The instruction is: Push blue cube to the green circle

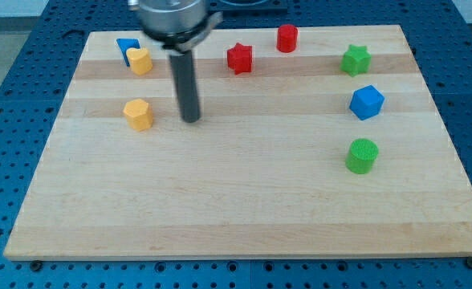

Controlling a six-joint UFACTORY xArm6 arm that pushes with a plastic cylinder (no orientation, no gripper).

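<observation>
While my tip (pixel 191 119) sits beside a yellow block (pixel 139 114), the blue cube (pixel 367 102) stands just above the green circle (pixel 362 155).

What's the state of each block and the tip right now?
blue cube: upright, above the green circle, small gap, untouched.
green circle: standing flat, alone near the view's right.
green star: flat, above the blue cube, apart.
red star: flat, free.
red cylinder: upright, free.
blue block: touching upper yellow block.
lower yellow block: free, left of my tip.
my tip: on the board, touching nothing.
</observation>
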